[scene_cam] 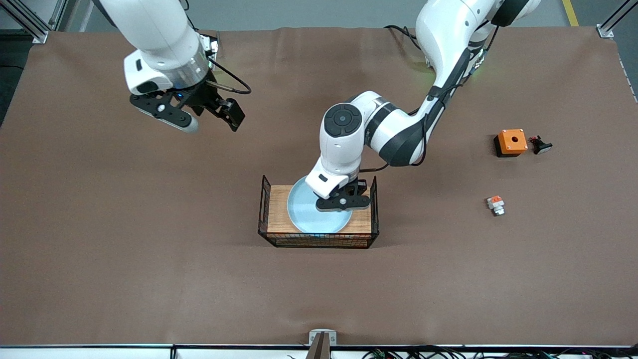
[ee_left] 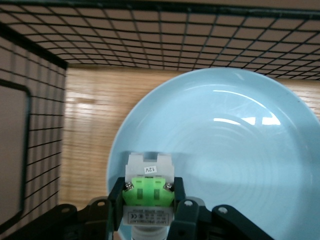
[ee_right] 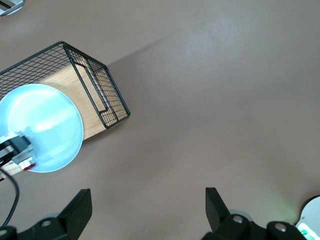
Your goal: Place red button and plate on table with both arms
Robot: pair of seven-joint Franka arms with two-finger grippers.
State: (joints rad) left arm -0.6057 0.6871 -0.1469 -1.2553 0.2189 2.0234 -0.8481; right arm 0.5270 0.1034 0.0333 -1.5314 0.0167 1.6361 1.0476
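Note:
The pale blue plate (scene_cam: 304,214) lies on a wooden board (scene_cam: 277,212) with black wire-mesh ends, mid-table on the brown table (scene_cam: 149,259). My left gripper (scene_cam: 344,202) is low over the plate's edge toward the left arm's end. In the left wrist view it (ee_left: 148,200) is shut on the red button (ee_left: 148,187), a white-grey module with a green tab, just above the plate (ee_left: 225,150). In the front view the button is hidden under the gripper. My right gripper (scene_cam: 212,119) is open and empty, high over bare table toward the right arm's end; its own view shows it (ee_right: 147,200) and the plate (ee_right: 50,120).
Wire-mesh walls (scene_cam: 262,209) stand at both ends of the board and close round the left gripper (ee_left: 165,35). Toward the left arm's end lie an orange square box (scene_cam: 512,142), a small black part (scene_cam: 541,145) and a module with an orange tab (scene_cam: 496,204).

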